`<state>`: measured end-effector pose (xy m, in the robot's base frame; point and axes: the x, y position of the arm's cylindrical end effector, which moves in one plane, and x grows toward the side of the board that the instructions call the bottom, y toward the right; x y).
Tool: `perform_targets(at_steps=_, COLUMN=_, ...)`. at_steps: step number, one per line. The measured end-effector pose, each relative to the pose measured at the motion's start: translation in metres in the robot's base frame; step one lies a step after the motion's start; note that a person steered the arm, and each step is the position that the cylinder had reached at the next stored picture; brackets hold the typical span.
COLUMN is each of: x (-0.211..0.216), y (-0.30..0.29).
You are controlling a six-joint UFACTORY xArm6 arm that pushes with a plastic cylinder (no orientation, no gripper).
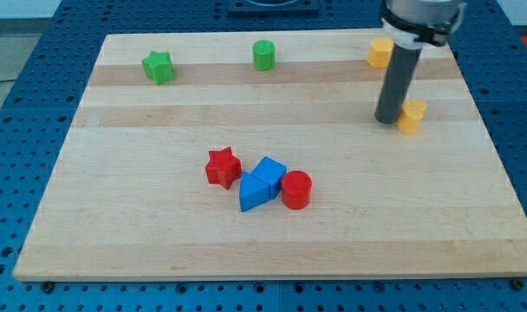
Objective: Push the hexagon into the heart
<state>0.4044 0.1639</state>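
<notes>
Near the board's (pixel 159 234) right side, we held our rod upright, my tip (pixel 387 119) down just left of a yellow block (pixel 412 116), perhaps the heart; no jaws existed. Another yellow block (pixel 380 52), perhaps the hexagon, sat near the top edge.

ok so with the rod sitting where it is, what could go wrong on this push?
1. My tip sits right at the view's left side of the lower yellow block; pushing on sends that block toward the board edge, away from the upper yellow block.
2. Both yellow shapes are hard to make out, so hexagon and heart could be confused.
3. The rod hides part of the gap between them, so contact is hard to judge.
</notes>
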Motion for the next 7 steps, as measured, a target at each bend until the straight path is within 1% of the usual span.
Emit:
perform_targets(at_steps=2, x=-0.061, y=-0.008)
perform_targets(at_steps=3, x=-0.079, y=-0.024)
perform_targets(at_steps=4, x=-0.096, y=-0.055)
perform_targets(at_steps=5, x=-0.142, y=-0.062)
perform_targets(at_steps=6, x=-0.153, y=-0.011)
perform_targets(at_steps=7, x=-0.153, y=0.026)
